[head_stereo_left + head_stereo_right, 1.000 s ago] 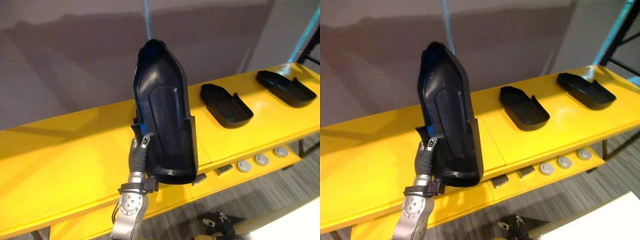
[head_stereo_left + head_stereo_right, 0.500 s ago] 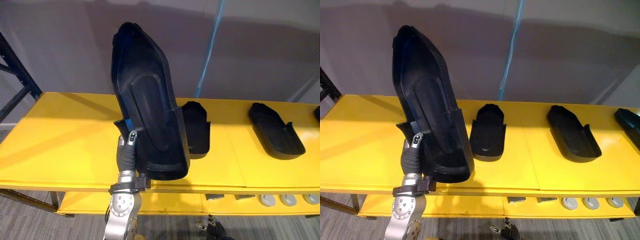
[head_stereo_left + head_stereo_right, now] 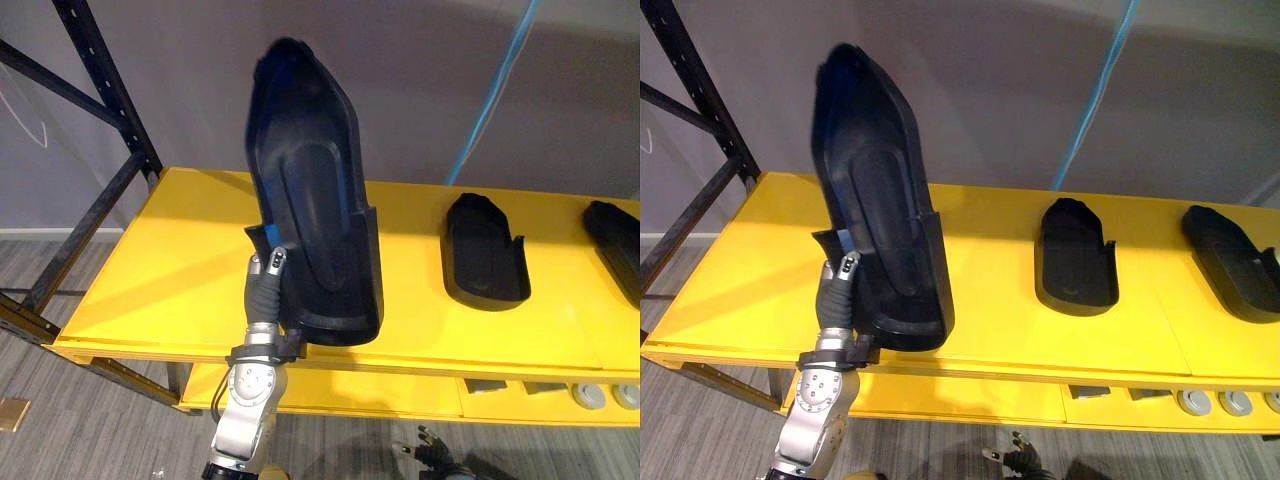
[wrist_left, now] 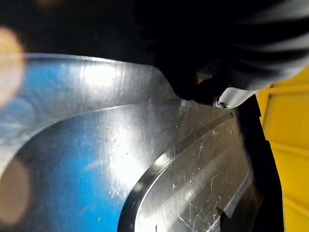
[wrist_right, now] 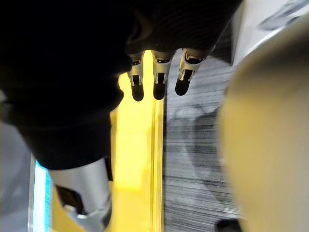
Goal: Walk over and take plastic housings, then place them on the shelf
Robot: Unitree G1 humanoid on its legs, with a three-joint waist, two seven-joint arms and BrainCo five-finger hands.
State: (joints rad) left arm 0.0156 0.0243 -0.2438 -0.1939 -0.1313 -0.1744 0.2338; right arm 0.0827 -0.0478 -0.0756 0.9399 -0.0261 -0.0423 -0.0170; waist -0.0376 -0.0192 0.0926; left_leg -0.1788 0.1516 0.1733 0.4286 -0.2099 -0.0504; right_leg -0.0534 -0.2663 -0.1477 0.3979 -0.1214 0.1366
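Yellow shelf (image 3: 150, 260) stood beside a dark post (image 3: 105, 80), black housing (image 3: 485, 250) lay flat well right of the post, second housing (image 3: 615, 245) lay farther right

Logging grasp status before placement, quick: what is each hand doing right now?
Left hand: shut on the black plastic housing, held upright.
Right hand: open, fingers straight, holding nothing.

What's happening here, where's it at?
The robot's left hand grips a long black plastic housing near its lower end and holds it upright in front of the yellow shelf. It is not yet set down. A second black housing and a third black housing lie flat on the shelf's top, to the right. The right hand hangs with straight fingers and holds nothing.
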